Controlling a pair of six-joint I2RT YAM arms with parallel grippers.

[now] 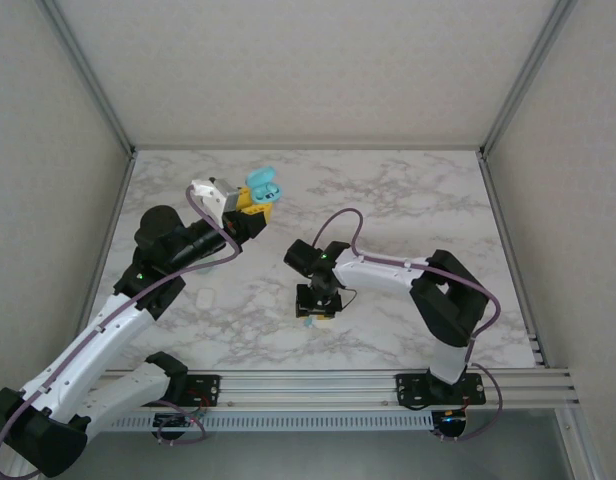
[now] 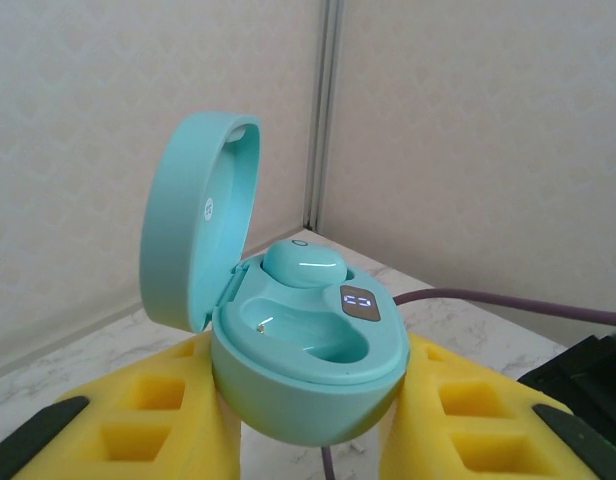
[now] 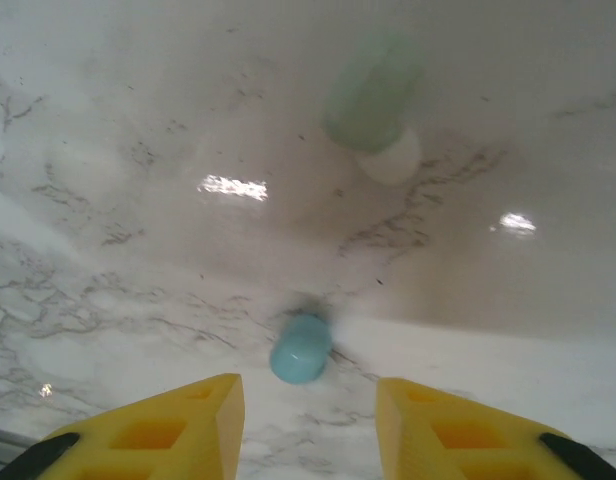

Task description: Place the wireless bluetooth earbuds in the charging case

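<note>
Yellow fingers (image 2: 138, 420) of my left gripper (image 2: 308, 440) are clamped on either side of the teal charging case (image 2: 308, 370). I see its lid (image 2: 193, 220) swung open, with one teal earbud (image 2: 303, 262) seated in the far well and a gold contact showing in the near one. My right gripper (image 3: 308, 430) hangs over the marble table (image 3: 108, 200) with its fingers apart, and a loose teal earbud (image 3: 300, 348) lies just ahead of the gap, touching neither.
</note>
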